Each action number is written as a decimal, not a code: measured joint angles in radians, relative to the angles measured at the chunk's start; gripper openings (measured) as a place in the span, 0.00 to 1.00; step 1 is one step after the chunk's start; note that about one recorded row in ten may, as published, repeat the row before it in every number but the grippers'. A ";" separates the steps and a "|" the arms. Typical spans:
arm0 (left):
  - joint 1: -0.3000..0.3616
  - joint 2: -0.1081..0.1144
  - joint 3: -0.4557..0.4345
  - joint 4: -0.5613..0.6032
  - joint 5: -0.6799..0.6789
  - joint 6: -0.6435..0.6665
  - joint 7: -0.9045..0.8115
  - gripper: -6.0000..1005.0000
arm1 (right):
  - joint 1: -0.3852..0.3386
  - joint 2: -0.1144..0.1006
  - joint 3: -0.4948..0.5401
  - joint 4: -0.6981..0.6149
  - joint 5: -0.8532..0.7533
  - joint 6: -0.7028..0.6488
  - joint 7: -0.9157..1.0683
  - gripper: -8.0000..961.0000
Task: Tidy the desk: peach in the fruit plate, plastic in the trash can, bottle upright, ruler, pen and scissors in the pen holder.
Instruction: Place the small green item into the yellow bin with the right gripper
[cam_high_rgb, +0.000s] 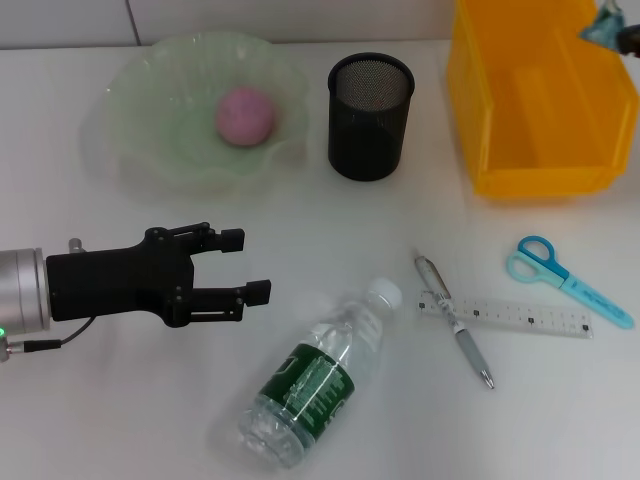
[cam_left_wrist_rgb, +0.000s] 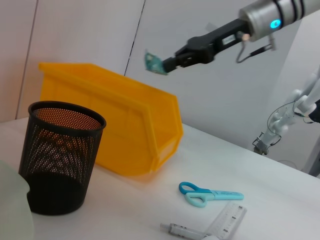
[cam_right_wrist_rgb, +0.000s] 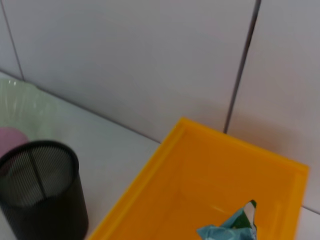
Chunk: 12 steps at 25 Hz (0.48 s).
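Note:
My right gripper (cam_left_wrist_rgb: 169, 64) is shut on a teal plastic scrap (cam_left_wrist_rgb: 154, 63) and holds it above the yellow bin (cam_high_rgb: 540, 150) at the back right. The scrap also shows in the right wrist view (cam_right_wrist_rgb: 231, 228) over the bin (cam_right_wrist_rgb: 200, 190). My left gripper (cam_high_rgb: 248, 266) is open and empty, low at the front left. A pink peach (cam_high_rgb: 246, 115) lies in the green fruit plate (cam_high_rgb: 150, 140). The black mesh pen holder (cam_high_rgb: 370, 115) stands between the plate and the bin. A clear bottle (cam_high_rgb: 315, 375) lies on its side. A pen (cam_high_rgb: 455, 320), a ruler (cam_high_rgb: 510, 316) and blue scissors (cam_high_rgb: 565, 278) lie at the front right.
The pen lies across the ruler's left end. The bottle's white cap (cam_high_rgb: 383, 292) points toward the pen. A white wall runs behind the table.

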<state>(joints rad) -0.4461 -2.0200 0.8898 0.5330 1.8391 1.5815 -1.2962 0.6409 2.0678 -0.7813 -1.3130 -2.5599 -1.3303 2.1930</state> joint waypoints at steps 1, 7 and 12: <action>0.000 0.000 0.000 0.000 0.000 0.000 0.000 0.84 | 0.000 0.000 0.000 0.000 0.000 0.000 0.000 0.13; 0.000 0.000 0.000 -0.001 0.000 0.000 0.003 0.84 | 0.093 -0.016 -0.004 0.222 0.000 0.117 -0.015 0.14; 0.000 0.000 0.000 -0.001 0.000 0.000 0.002 0.84 | 0.105 -0.010 -0.010 0.250 -0.007 0.143 -0.015 0.16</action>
<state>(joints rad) -0.4465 -2.0203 0.8897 0.5322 1.8389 1.5815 -1.2941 0.7464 2.0576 -0.7911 -1.0630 -2.5668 -1.1876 2.1784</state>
